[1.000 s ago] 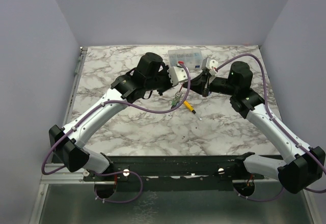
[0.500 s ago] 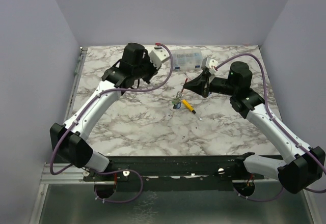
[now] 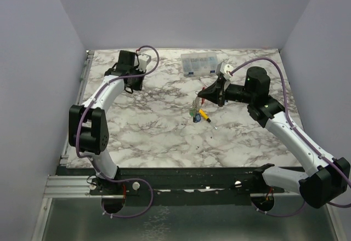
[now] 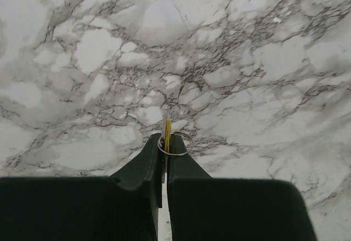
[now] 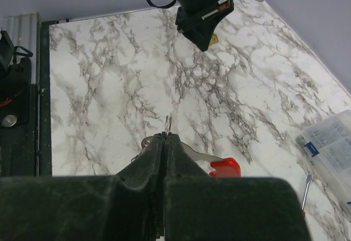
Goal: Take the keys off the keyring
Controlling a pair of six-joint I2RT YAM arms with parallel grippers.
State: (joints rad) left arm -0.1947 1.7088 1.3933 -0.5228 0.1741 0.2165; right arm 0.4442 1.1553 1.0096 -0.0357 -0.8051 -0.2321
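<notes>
I think one key is off. Over the middle of the table (image 3: 164, 137), the right claw (image 5: 165, 138) is clenched on the keyring (image 5: 167, 122). Its red tag (image 5: 225, 167) and the green and blue keys (image 3: 195, 115) hang below. Far to the left, the left claw (image 4: 165, 142) pinches a yellow key (image 4: 167, 128) with a thin ring (image 4: 179, 142) on it. Next it should put that key down and come back for the rest.

Three keys (image 3: 194, 114): yellow key (image 4: 167, 130), green key (image 3: 192, 111), blue key (image 3: 196, 119). One yellow-handled screwdriver (image 3: 204, 115). One clear box (image 3: 200, 64).
</notes>
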